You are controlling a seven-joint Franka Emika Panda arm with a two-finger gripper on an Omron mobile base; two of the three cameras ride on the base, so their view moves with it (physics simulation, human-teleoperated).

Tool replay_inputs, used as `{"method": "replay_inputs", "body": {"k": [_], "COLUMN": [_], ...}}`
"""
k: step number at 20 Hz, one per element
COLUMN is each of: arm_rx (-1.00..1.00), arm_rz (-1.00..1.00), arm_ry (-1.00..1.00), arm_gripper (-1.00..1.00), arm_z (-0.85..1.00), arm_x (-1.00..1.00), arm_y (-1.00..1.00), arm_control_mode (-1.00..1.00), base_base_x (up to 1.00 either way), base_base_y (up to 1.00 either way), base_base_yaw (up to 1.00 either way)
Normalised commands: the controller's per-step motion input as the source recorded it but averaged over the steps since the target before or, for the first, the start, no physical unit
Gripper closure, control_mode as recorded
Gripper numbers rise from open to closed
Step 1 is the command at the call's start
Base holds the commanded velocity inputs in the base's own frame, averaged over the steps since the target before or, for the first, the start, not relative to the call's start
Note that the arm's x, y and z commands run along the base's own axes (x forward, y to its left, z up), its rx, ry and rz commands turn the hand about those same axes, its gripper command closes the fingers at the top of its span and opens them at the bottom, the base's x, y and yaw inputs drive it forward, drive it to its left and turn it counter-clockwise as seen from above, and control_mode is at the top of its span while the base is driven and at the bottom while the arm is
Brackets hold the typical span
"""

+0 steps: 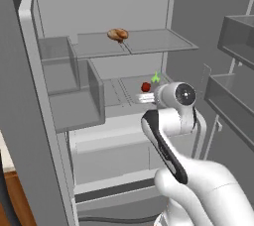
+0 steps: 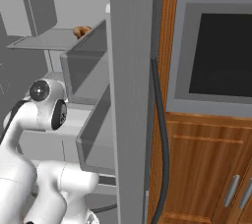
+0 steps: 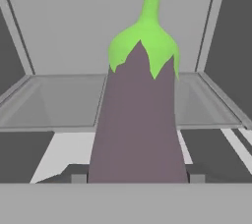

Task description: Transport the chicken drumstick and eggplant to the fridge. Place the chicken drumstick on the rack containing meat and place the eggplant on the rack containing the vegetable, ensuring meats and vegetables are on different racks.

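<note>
Purple eggplant [image 3: 138, 125] is gripped stem-forward in the gripper [image 3: 135, 179] and held inside the open fridge [image 1: 59, 86], level with the lower rack [image 1: 116, 93] beside a red vegetable [image 1: 146, 87], apart from the drumstick [image 1: 117, 34] above.

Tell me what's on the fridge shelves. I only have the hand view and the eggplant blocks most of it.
Observer: The upper shelf carries a golden-brown chicken piece, left of centre in the left base view.
Operator: And the shelf below?
Observer: A small red item lies on the lower shelf. The green stem of the eggplant shows just right of it and a little higher in the picture.
Operator: Door in the way?
Observer: The right base view shows the fridge door open, with its bins beside the arm.
</note>
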Motion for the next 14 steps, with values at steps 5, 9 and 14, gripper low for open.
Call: {"method": "replay_inputs", "body": {"k": [5, 9, 14], "arm_rx": [0.0, 0.0, 0.0], "arm_rz": [0.0, 0.0, 0.0], "arm_ry": [0.19, 0.09, 0.0], "arm_gripper": [1.0, 1.0, 1.0], "arm_z": [-0.16, -0.12, -0.15], "arm_x": [0.76, 0.59, 0.47], "arm_y": [-0.03, -0.01, 0.0], "arm_control_mode": [-1.0, -1.0, -1.0], "base_base_x": [0.0, 0.0, 0.0], "base_base_y": [0.0, 0.0, 0.0], "base_base_yaw": [0.0, 0.0, 0.0]}}
